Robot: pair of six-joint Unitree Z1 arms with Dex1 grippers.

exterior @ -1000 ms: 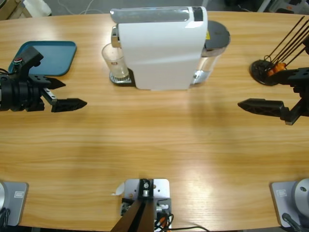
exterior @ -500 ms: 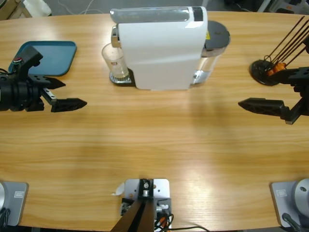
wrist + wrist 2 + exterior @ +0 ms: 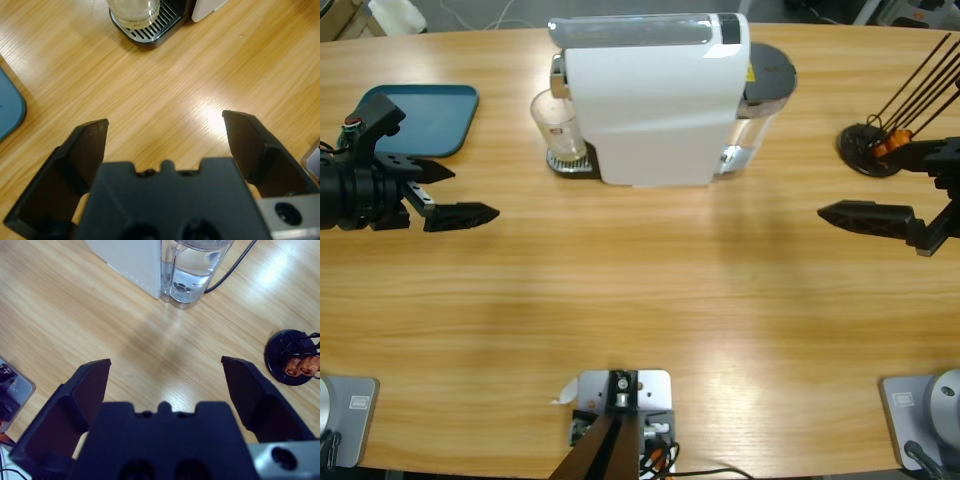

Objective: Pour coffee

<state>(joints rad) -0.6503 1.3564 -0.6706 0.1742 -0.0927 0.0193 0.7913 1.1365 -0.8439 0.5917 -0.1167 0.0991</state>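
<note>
A clear glass [image 3: 557,125] stands on the drip tray of a white coffee machine [image 3: 655,100] at the back of the table. In the left wrist view the glass [image 3: 134,10] shows only its clear thick base, no coffee. My left gripper [image 3: 450,192] hovers open and empty at the table's left, pointing right, well short of the glass. In its own view the left gripper [image 3: 165,135] has only bare wood between its jaws. My right gripper [image 3: 165,375] is open and empty at the far right, pointing left toward the machine, and one of its fingers [image 3: 865,216] shows in the high view.
A teal tray [image 3: 420,115] lies at the back left beside the left arm. A clear water tank [image 3: 192,270] with a cable sits on the machine's right end. A black round holder with thin sticks [image 3: 870,148] stands close behind the right gripper.
The right gripper has drawn back slightly toward the right edge. The left gripper, the glass and the machine have stayed put.
</note>
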